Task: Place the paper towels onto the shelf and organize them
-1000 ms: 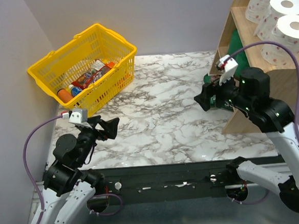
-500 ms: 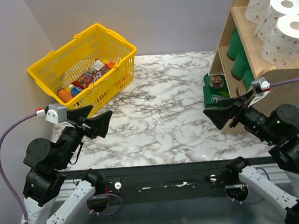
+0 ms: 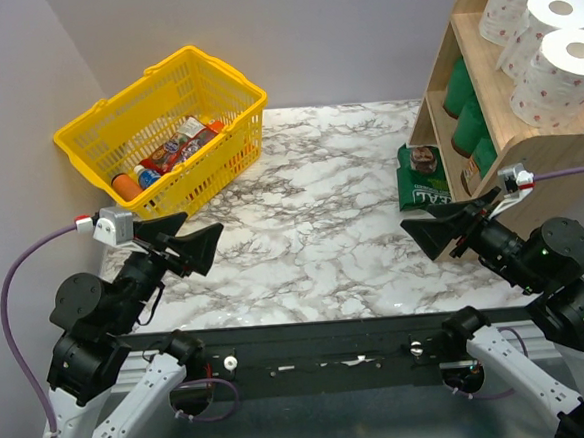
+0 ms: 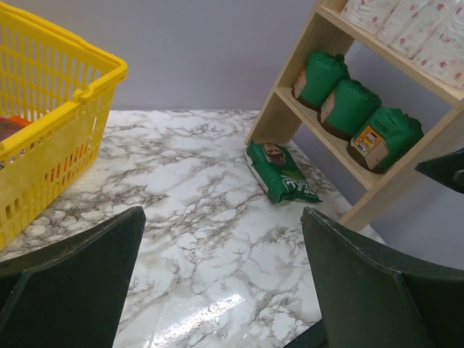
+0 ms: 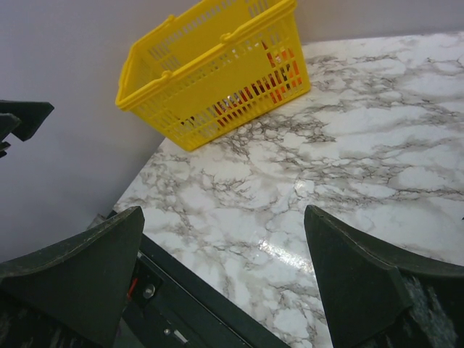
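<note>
as things lie, the task looks done or all but done. the three white paper towels with small red dots stand in a row on top of the shelf at the upper right of the overhead view, touching one another, hollow cores facing up. below them, three green bags with brown bottoms stand side by side on a lower tier, best seen at the upper right of the left wrist view. no loose roll shows on the bench. the one thing lying out is a flat green packet on the marble, just beside the foot of the shelf. it is not a roll, and i cannot tell whether it belongs to the job. the yellow basket at the upper left holds small packaged goods, with no rolls that i can see. the left gripper, at the lower left of the overhead view, has its jaws spread wide with only bare marble between them. the right gripper, at the lower right near the shelf front, is just as wide and holds nothing. both are well apart from the rolls. in my judgement anything left is tidying, perhaps the packet, not placing rolls.
</note>
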`<state>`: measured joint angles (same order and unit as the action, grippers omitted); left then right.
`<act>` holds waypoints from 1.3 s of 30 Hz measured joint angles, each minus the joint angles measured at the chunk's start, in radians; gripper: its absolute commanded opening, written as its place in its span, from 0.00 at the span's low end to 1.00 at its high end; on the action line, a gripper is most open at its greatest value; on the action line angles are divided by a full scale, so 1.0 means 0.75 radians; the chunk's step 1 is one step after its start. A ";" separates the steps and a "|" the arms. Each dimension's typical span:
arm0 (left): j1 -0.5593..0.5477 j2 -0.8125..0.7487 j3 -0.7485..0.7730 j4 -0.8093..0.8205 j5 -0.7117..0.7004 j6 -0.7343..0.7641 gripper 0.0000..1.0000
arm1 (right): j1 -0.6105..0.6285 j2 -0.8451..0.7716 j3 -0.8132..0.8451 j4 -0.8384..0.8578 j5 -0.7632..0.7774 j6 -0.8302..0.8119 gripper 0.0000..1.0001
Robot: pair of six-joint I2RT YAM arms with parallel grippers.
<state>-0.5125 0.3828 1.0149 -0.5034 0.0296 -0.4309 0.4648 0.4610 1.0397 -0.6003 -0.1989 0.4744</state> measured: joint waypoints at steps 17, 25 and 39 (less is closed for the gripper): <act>0.000 -0.007 -0.009 -0.001 0.010 -0.006 0.99 | 0.000 -0.001 0.000 0.000 0.001 0.001 1.00; 0.000 -0.020 -0.009 -0.001 0.010 -0.007 0.99 | 0.000 -0.001 0.001 -0.001 0.002 0.001 1.00; 0.000 -0.027 -0.010 -0.002 0.010 -0.010 0.99 | 0.000 -0.005 0.001 -0.001 0.002 0.001 1.00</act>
<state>-0.5125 0.3622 1.0073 -0.5045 0.0372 -0.4385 0.4648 0.4572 1.0401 -0.6006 -0.1978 0.4751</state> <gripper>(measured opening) 0.988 0.998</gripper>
